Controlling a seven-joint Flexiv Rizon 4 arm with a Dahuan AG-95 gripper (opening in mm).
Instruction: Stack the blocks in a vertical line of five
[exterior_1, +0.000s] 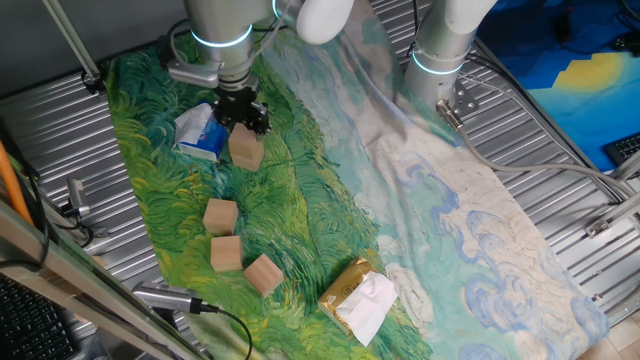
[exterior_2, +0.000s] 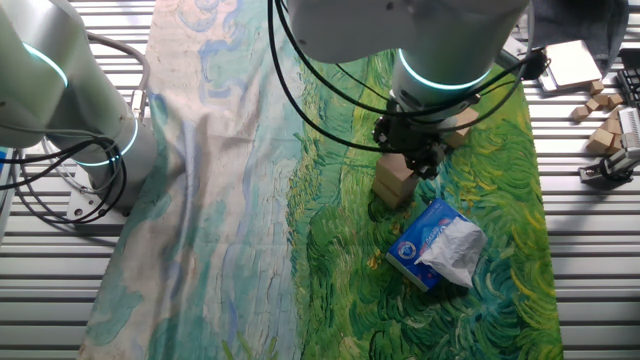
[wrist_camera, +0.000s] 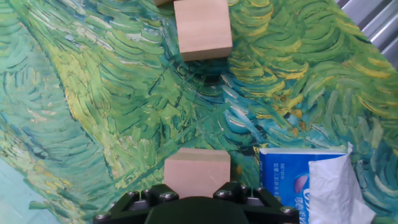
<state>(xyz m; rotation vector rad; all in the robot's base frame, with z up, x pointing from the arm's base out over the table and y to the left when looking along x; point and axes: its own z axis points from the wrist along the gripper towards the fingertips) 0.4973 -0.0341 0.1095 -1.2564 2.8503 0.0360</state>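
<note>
Draped over the ribbed metal counter (exterior_1: 560, 150) is a painted cloth (exterior_1: 330, 190) of green and blue swirls, and all the work sits on its green part. The claw (exterior_1: 243, 113) hangs low over one block (exterior_1: 246, 150), with another beneath it, at the far left of the cloth; in the hand view that block (wrist_camera: 197, 172) lies right under the fingers, but whether the jaws are closed on it or only around it cannot be told. Just left of it lies the blue-and-white packet (exterior_1: 202, 132). Nearer, three more blocks rest singly on the cloth: one (exterior_1: 221, 216), a second (exterior_1: 226, 253) just below it, and a third (exterior_1: 263, 274) to its right. A yellow-gold packet (exterior_1: 357, 298) lies further right. Five blocks show here. A stack of two looks started, so most of the task seems left.
</note>
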